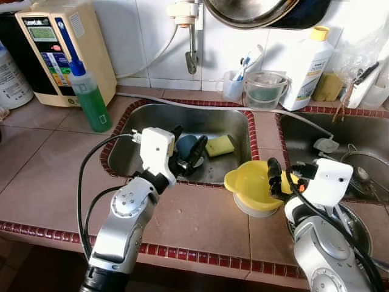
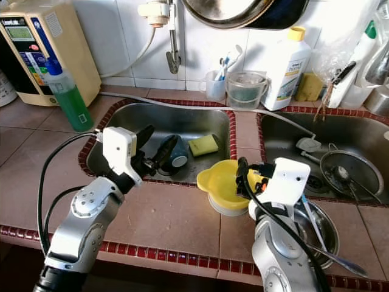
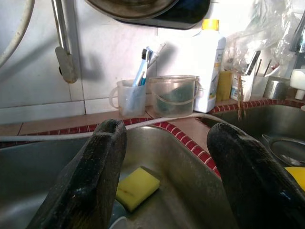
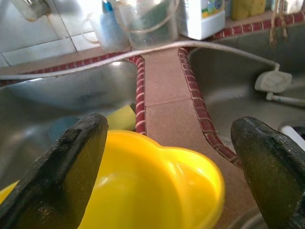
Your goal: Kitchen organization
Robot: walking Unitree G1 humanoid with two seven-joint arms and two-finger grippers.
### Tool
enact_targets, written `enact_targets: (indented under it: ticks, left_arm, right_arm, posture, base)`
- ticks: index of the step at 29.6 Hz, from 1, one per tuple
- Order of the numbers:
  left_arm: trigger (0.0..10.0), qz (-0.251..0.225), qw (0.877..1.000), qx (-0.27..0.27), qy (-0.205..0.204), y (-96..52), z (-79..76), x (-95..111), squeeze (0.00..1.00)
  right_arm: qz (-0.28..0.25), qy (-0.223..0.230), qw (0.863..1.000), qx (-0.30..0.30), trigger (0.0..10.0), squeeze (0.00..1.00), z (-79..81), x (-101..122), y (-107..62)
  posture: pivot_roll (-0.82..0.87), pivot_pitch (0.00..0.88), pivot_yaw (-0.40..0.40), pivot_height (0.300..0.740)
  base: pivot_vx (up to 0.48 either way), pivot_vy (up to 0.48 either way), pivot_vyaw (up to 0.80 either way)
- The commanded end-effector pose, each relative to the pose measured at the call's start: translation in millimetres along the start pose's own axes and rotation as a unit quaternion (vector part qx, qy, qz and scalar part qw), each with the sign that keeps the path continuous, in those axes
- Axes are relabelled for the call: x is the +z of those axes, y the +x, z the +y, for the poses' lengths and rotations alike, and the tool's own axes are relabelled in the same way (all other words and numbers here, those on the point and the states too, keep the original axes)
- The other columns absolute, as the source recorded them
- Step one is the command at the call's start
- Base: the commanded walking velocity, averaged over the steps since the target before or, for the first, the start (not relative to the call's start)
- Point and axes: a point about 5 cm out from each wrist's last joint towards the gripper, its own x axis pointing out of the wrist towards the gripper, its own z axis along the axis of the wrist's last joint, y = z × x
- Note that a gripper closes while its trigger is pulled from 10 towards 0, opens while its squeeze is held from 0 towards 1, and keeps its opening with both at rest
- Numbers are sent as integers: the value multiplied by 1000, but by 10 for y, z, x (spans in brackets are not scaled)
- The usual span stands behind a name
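Observation:
My left gripper (image 1: 186,152) hangs open over the left sink (image 1: 130,149), its fingers high above a dark blue mug (image 2: 177,152) lying on the sink floor. A yellow sponge (image 1: 219,146) lies beside the mug; in the left wrist view the sponge (image 3: 137,187) shows between the black fingers (image 3: 90,186). A yellow bowl (image 1: 249,182) rests on a pale bowl (image 1: 255,212) on the tiled counter between the two sinks. My right gripper (image 1: 276,179) is open at the bowl's near right rim. The right wrist view looks down into the yellow bowl (image 4: 157,186) with nothing held.
A green soap bottle (image 1: 90,97) and a water purifier (image 1: 58,48) stand at the back left. A tap (image 1: 192,36), plastic cups (image 1: 264,90) and a white bottle (image 1: 307,67) line the wall. The right sink (image 2: 340,152) holds a strainer, with a metal bowl (image 2: 319,234) by my right arm.

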Motion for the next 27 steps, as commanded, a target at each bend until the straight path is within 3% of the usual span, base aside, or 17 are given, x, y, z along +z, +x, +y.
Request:
enact_targets:
  ticks: [1, 8, 13, 18, 27]
  left_arm:
    - [10000, -2, 1000, -2, 2, -16, 0, 10, 0]
    - [10000, 3, 1000, -14, 2, -46, -18, 1, 0]
    - [10000, 16, 998, -58, 17, -131, -74, -56, 0]
    - [10000, 44, 996, -69, 39, -284, 18, -165, 0]
    - [10000, 43, 993, -90, 55, -365, 63, -117, 0]
  right_arm:
    - [32, 32, 999, -6, 10000, 0, 39, -136, -44]
    - [21, 21, 1000, -1, 10000, 0, 45, -97, -49]
    - [11, 10, 1000, 8, 10000, 0, 63, -47, -47]
    - [8, 5, 1000, 10, 10000, 0, 58, -27, -53]
    - [25, -8, 1000, 9, 10000, 0, 8, -80, -104]
  posture:
    - [-201, 67, 53, 740]
    - [-198, 69, 52, 740]
    - [-202, 66, 48, 740]
    - [-206, 64, 47, 740]
    - [-210, 62, 44, 740]
  base:
    - [0, 0, 0]
    - [0, 0, 0]
    - [0, 0, 0]
    - [0, 0, 0]
    - [0, 0, 0]
